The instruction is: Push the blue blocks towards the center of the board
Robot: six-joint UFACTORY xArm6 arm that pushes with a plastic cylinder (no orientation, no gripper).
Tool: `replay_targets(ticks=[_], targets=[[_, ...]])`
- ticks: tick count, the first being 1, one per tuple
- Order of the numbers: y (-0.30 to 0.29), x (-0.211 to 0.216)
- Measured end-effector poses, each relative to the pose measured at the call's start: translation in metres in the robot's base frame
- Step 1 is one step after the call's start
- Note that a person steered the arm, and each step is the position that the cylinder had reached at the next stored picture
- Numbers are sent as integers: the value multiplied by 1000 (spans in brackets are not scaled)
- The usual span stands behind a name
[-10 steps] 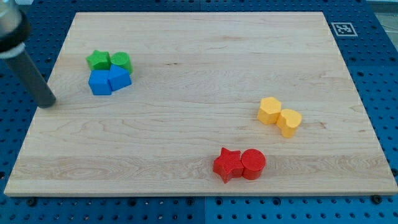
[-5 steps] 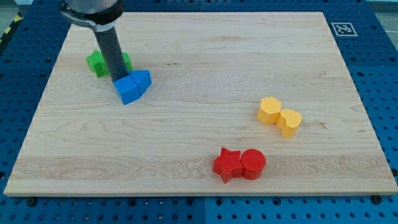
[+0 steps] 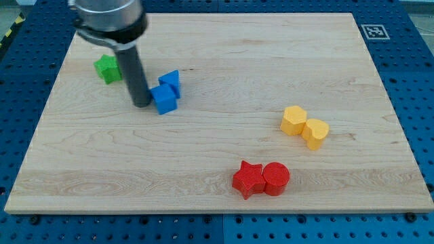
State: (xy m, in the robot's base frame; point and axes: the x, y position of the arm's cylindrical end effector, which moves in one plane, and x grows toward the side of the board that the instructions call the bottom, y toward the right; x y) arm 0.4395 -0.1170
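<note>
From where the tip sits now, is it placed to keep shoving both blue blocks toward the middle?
Probably yes: my tip sits against the left side of the blue blocks, with bare board beyond them toward the centre.

You see only a little of the arm. At the view's top, toward eleven o'clock from the frame's middle, sits a wide, round, dark grey collar with a lighter, glossy band across it, blurred at its edges. From its underside drops a straight rod, matte black to dark charcoal, smooth and cylindrical, even in width all the way down. My tip (image 3: 142, 105) ends the rod in a blunt, flat-cut end.
</note>
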Motion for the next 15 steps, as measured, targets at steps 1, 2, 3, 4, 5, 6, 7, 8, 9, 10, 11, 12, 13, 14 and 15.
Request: replay_targets(ticks=[1,2,3,4,5,6,7,8,9,10,11,12,13,14,15], targets=[[38,-4],[57,-6],[49,-3],[33,-7],[33,-19],[75,-34],[109,-36],[84,-18],[39,-4],[9,-19],[16,-57],[57,-79],[96,-79],[75,-79],[37,-58]])
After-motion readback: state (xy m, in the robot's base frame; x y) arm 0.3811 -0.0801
